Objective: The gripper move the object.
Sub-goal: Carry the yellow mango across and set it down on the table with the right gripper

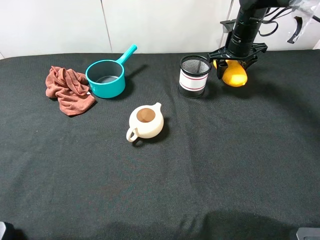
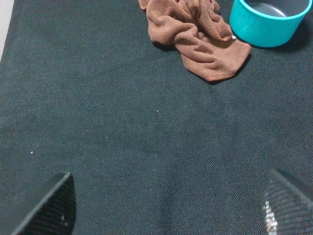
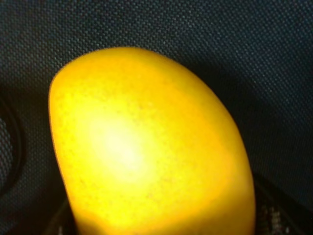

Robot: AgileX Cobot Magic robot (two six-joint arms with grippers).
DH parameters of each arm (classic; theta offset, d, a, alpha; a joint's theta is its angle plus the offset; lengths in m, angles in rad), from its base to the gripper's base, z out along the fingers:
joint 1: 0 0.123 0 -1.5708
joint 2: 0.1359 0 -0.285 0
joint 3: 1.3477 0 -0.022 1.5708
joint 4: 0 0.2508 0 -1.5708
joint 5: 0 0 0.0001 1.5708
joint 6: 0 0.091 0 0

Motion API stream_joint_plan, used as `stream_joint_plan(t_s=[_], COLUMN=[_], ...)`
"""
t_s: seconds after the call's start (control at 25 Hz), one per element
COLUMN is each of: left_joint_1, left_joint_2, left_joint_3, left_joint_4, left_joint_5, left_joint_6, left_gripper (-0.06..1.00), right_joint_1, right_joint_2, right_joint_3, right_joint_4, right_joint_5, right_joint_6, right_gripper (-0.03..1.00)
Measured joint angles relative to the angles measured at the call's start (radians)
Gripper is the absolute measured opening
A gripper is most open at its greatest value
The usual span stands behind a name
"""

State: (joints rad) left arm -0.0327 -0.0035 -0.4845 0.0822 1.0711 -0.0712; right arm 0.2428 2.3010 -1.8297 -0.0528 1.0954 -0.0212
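two pincers are counted. the right pincer (image 1: 232,67) is seen from the high camera pressed onto the mango (image 1: 236,76), which is held at the far right of the table (image 1: 225,170), just beside the mesh cup (image 1: 194,75). whether the mango touches the table cannot be told. the left pincer (image 2: 166,208) is shown only by its own wrist camera. there, two black fingertips (image 2: 49,208) are spread wide over bare table, with nothing between them.

one of each thing is counted: one mango, one mesh cup, one cream teapot (image 1: 145,122), one teal saucepan (image 1: 106,79) and one crumpled reddish-brown cloth (image 1: 67,89). the teapot is stood lidless near the middle, well apart from the mango. the saucepan and the cloth are placed at the far left, the cloth just beside the saucepan and seemingly touching it.

the teapot and the black arm are shown by the high camera alone. in the left wrist view only the cloth (image 2: 195,34), part of the saucepan (image 2: 266,22) and the weave of the table are shown. the right wrist view is almost filled by the mango (image 3: 146,147), where smooth yellow-orange skin with a bright glare is seen. only dark slivers of the pincer and the mesh cup can be made out at the picture's edge.

a white band with thin dark red lines is carried around the mesh cup. any writing on it is too small to be read.
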Motion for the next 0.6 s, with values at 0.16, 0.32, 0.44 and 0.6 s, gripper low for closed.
stream_joint_plan(t_s=[0.16,0.32,0.44,0.6], left_joint_1=[0.0,0.0,0.0,0.0], left_joint_2=[0.0,0.0,0.0,0.0], left_joint_3=[0.0,0.0,0.0,0.0], left_joint_4=[0.0,0.0,0.0,0.0], left_joint_5=[0.0,0.0,0.0,0.0], left_joint_6=[0.0,0.0,0.0,0.0], left_gripper=[0.76,0.76,0.76,0.76], right_joint_1=[0.0,0.0,0.0,0.0], right_joint_2=[0.0,0.0,0.0,0.0], right_joint_3=[0.0,0.0,0.0,0.0], right_joint_4=[0.0,-0.001,-0.001,-0.001], right_joint_5=[0.0,-0.002,-0.004,-0.004], right_joint_6=[0.0,0.0,0.0,0.0], right_gripper=[0.47,0.47,0.47,0.47])
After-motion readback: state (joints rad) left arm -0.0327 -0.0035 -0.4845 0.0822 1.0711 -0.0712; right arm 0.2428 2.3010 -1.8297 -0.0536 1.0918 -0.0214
